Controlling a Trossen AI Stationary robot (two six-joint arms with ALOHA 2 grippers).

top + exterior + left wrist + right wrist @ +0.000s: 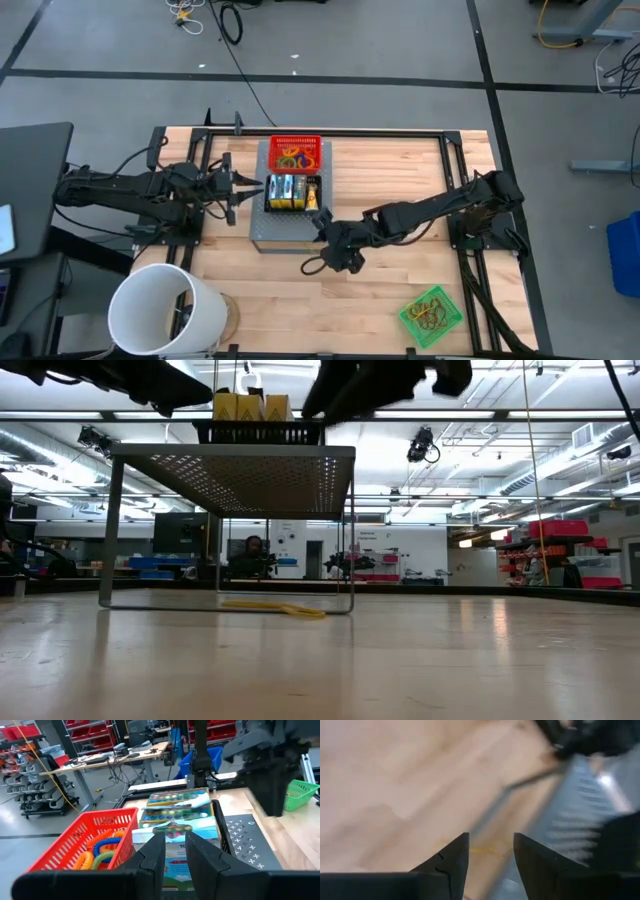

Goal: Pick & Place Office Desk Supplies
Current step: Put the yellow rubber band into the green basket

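Observation:
A grey perforated stand sits mid-table. On its top, a black tray holds several yellow-and-green boxes, beside a red basket of coloured loops. My left gripper hovers level at the tray's left side, open by a narrow gap with nothing between the fingers. My right gripper is open and empty, slanting down at the stand's right near corner. A yellow loop lies on the table under the stand.
A large white bucket stands at the near left corner. A green basket with rubber bands sits at the near right. Black frame rails line the table's sides. Bare wood lies between bucket and green basket.

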